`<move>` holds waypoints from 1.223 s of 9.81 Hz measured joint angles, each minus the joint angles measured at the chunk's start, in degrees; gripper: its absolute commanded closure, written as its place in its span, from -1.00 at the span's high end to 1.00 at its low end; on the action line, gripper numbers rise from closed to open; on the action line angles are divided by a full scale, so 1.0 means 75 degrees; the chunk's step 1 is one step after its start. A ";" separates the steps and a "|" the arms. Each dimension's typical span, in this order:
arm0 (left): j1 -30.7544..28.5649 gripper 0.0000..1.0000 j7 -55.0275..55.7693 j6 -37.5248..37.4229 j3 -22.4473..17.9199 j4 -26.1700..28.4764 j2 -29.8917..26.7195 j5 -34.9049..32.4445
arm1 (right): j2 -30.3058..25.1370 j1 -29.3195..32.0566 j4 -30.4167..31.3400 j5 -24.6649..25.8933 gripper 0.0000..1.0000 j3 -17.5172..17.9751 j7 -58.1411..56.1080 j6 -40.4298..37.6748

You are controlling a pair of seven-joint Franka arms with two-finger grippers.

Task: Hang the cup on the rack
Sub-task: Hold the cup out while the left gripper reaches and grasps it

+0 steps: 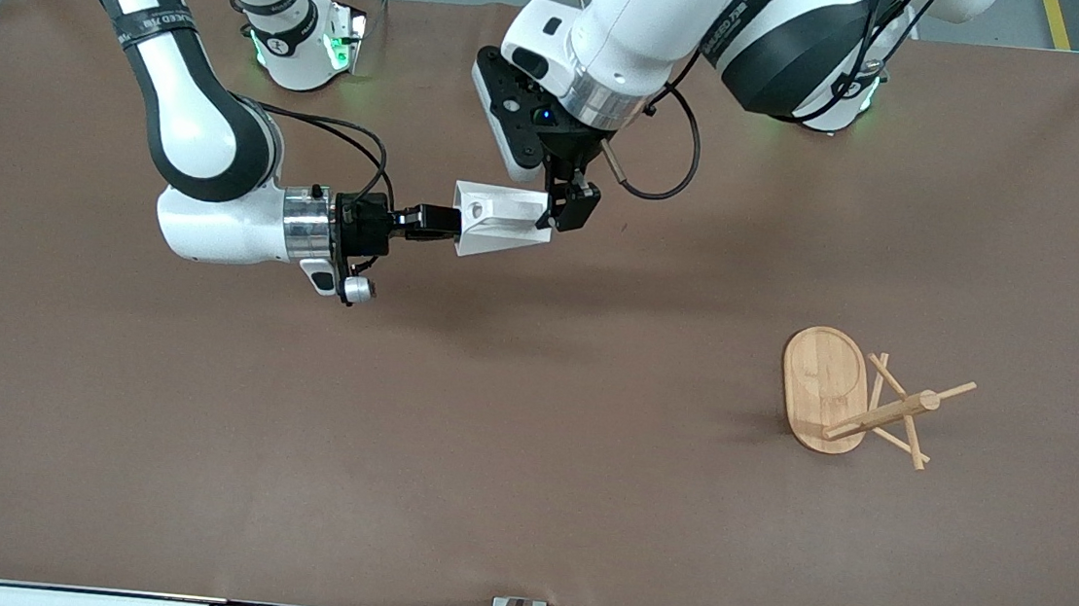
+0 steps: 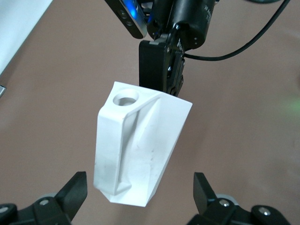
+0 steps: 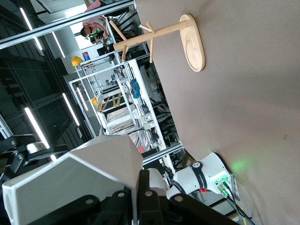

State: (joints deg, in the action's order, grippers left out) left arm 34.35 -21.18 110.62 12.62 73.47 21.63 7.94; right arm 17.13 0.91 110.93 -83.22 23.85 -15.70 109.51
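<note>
Above the brown counter [image 1: 522, 497], toward the right arm's end, the right arm reaches in level. The right gripper [image 1: 454, 222] has its jaws closed on the wide rim end of the cup [image 1: 503, 222]. The cup is white and faceted. It hangs in the air on its side, over the counter's middle strip near the robots' bases, with its handle hole facing up close to the right gripper.

At the cup's narrow base sits the left gripper [image 1: 562, 209], reaching down from the left arm. In the left wrist view its two black fingertips [image 2: 75, 190] stand wide apart on either side of the cup [image 2: 136, 150], with a gap showing on each side. The right gripper [image 2: 159, 70] clamps the other end.

Toward the left arm's end of the counter, well apart from both grippers, the bamboo rack [image 1: 825, 387] stands upright on its oval base, its thin pegs crossing near the top of the post. No cup hangs on it.
</note>
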 measured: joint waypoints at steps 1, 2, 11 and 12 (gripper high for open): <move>0.0008 1.00 -0.0050 0.0000 0.0001 0.0000 0.0110 0.0000 | 0.0000 0.0000 0.0000 0.0000 -0.99 0.0000 0.0000 0.0003; 0.0017 1.00 -0.0192 0.0000 0.0005 0.0001 0.0211 0.0000 | 0.0000 0.0000 0.0000 0.0000 -0.99 0.0000 -0.0002 0.0003; 0.0000 0.23 -0.0998 0.0034 -0.0009 -0.0021 0.0589 0.0000 | -0.0199 -0.0001 0.0253 0.0021 -0.99 0.0010 -0.0346 0.0141; 0.0010 -0.46 -0.1025 0.0034 -0.0007 -0.0020 0.0601 0.0000 | -0.0223 -0.0001 0.0289 0.0019 -0.99 0.0006 -0.0350 0.0164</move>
State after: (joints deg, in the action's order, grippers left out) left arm 34.43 -28.87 110.87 12.57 73.31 26.13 7.94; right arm 15.45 0.90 113.10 -83.08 23.89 -18.32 110.74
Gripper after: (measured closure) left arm 0.070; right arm 0.960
